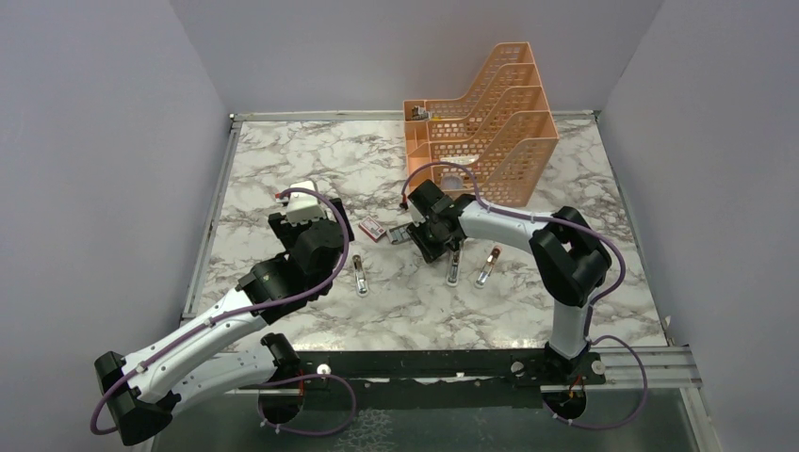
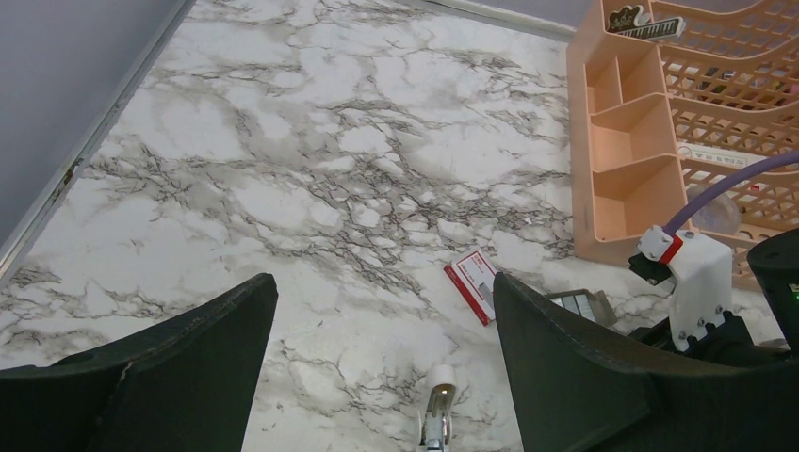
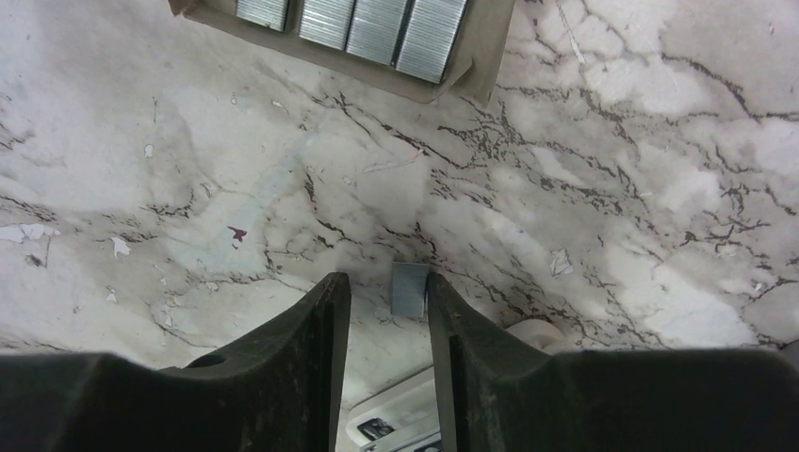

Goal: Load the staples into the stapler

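Left gripper, spread wide and empty, hovers well left of the grey tray, which holds the staples. Right gripper, just beside the tray, has its jaws nearly together around one loose strip; whether it is held cannot be told. Risk: an off-centre pinch may snap or drop the strip.

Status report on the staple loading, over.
Left end effector open, empty. Right end effector nearly closed, one staple strip between its fingers, grip unclear. Tray of staples just ahead. No obstruction seen.
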